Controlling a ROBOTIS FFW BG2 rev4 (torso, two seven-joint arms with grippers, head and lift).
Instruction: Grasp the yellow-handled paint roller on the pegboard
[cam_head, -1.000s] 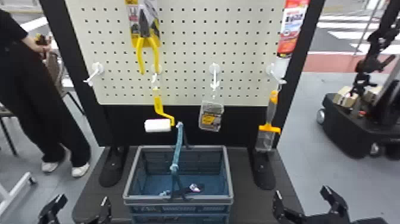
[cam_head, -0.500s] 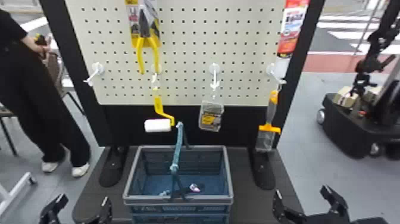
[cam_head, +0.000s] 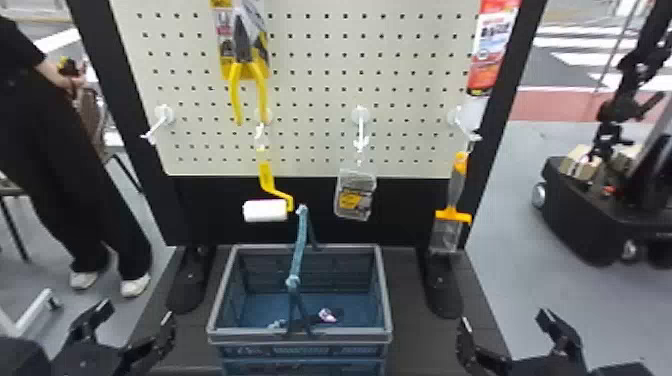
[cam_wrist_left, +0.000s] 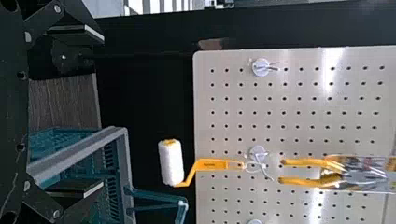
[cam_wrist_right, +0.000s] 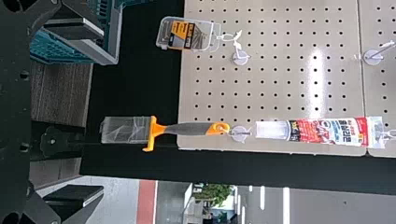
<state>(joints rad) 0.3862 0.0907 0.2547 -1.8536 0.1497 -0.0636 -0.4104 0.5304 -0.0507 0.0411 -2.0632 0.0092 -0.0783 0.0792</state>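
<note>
**Operator:** Which items carry print?

**Technician:** Four, all on the pegboard (cam_wrist_right: 289, 70). The tube (cam_wrist_right: 327, 130), well ahead of the right gripper (cam_head: 505, 330), has a red and white label with rows of characters. The packet (cam_wrist_right: 187, 35), ahead of that gripper toward the other arm's side, has a yellow and black label. The pliers card (cam_head: 240, 30), high above and ahead of the left gripper (cam_head: 136, 315), is printed. The paint roller (cam_wrist_left: 210, 164) below it bears a small dark mark on its handle.

**Operator:** Legible?

**Technician:** None can be read with certainty.
</note>
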